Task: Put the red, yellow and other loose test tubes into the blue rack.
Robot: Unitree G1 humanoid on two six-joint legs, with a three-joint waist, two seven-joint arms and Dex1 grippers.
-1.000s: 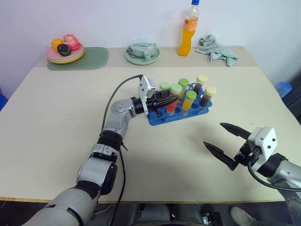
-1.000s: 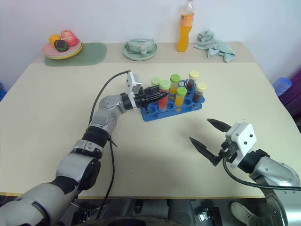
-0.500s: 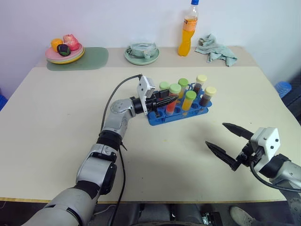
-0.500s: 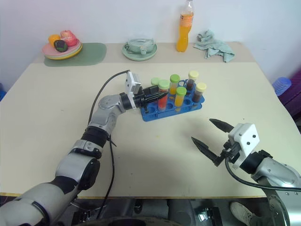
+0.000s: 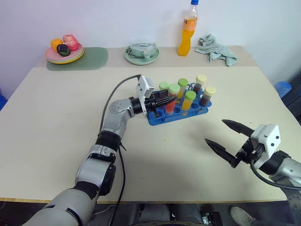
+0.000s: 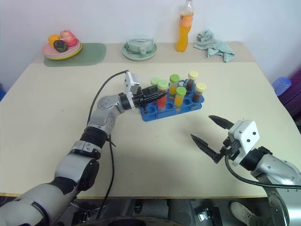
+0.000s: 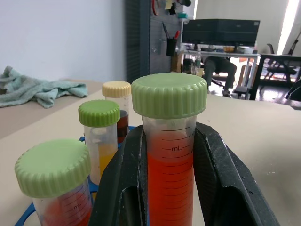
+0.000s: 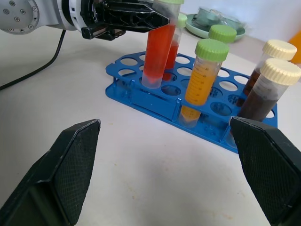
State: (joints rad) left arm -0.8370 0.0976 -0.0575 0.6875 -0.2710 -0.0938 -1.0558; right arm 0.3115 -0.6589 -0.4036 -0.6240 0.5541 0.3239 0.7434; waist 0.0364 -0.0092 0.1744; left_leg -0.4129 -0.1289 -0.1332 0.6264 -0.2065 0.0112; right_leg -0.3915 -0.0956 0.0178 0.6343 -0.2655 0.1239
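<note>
Left gripper [image 5: 165, 100] clamped on a green-capped test tube of red liquid [image 8: 158, 49], upright with its base in a front hole of the blue rack [image 8: 141, 96]; right gripper [image 5: 225, 138] spread wide, empty, near the table's [image 5: 56, 122] front edge, well apart from the rack

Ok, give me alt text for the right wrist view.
The left gripper holds a red test tube upright, its bottom in a hole of the blue rack. Yellow and brown tubes stand beside it; the right gripper's open black fingers frame the foreground.

Blue rack [image 8: 155, 101]; red tube [image 8: 157, 44] w/ green cap, yellow tube [image 8: 200, 77], black fingers [image 7: 221, 179].
</note>
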